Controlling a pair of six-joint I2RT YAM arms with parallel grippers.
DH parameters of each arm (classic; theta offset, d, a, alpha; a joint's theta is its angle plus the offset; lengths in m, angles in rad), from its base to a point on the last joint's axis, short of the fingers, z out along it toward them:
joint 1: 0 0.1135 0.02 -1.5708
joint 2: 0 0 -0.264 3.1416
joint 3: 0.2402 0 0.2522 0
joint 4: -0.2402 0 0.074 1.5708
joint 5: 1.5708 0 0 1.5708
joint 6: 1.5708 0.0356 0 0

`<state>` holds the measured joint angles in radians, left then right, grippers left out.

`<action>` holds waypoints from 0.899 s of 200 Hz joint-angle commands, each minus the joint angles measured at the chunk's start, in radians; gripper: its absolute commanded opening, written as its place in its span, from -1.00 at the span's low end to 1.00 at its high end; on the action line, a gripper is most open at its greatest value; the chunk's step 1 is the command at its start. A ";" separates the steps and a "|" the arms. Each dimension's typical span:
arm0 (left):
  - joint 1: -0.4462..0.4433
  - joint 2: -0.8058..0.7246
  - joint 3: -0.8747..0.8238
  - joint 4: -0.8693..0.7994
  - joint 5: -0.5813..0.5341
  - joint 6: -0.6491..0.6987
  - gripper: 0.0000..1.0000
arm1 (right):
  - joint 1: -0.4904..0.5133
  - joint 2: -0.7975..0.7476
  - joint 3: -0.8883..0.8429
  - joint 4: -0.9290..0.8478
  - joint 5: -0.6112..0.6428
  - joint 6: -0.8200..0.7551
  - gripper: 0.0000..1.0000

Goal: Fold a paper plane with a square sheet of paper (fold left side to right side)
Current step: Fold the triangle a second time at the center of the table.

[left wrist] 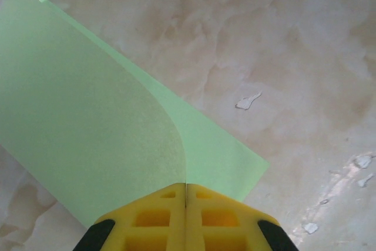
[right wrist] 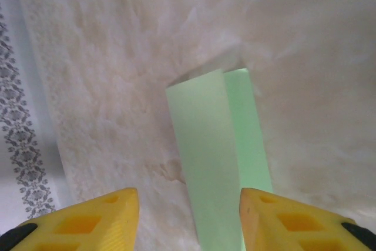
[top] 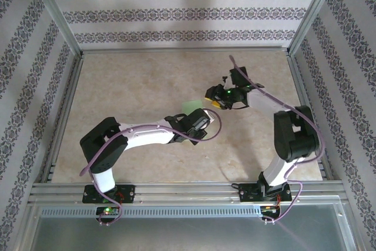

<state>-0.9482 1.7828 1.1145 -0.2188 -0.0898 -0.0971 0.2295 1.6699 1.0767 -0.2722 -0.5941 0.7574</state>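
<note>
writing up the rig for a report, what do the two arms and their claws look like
Both arms match: the left arm and right arm have white links between bulky black joints, on black bases with small green lights. A purple cable loops along each. The left claw and right claw have yellow fingers with moulded pockets and black outer parts.

The left arm point(top: 141, 136) and right arm point(top: 294, 139) have white links, black joints and a purple cable point(top: 202, 138) each. Small green lights point(top: 107, 210) glow on their black bases point(top: 108, 194), at six o'clock. The left gripper point(left wrist: 185, 187) and right gripper point(right wrist: 188, 193) have yellow fingers point(left wrist: 158, 218) with moulded square pockets, black behind.
</note>
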 commanded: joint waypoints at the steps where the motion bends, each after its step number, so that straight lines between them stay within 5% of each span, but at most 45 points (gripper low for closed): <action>1: 0.044 -0.026 -0.024 0.056 0.128 -0.072 -1.00 | -0.046 -0.076 -0.087 -0.024 0.028 -0.049 -0.03; 19: 0.085 -0.030 -0.046 0.098 0.214 -0.118 -1.00 | -0.064 -0.134 -0.150 -0.039 0.030 -0.078 -0.19; 68: 0.179 -0.024 -0.108 0.206 0.383 -0.228 -1.00 | 0.024 -0.170 -0.291 -0.007 -0.004 -0.070 -1.00; 123: 0.219 -0.020 -0.147 0.266 0.451 -0.285 -1.00 | 0.209 -0.060 -0.313 0.092 0.028 -0.026 -1.00; 180: 0.226 -0.005 -0.139 0.263 0.459 -0.295 -1.00 | 0.254 0.038 -0.259 0.092 0.046 -0.054 -1.00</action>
<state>-0.7353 1.7767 0.9771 0.0090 0.3481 -0.3691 0.4740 1.6802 0.7753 -0.1928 -0.5694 0.7147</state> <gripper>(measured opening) 0.054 0.060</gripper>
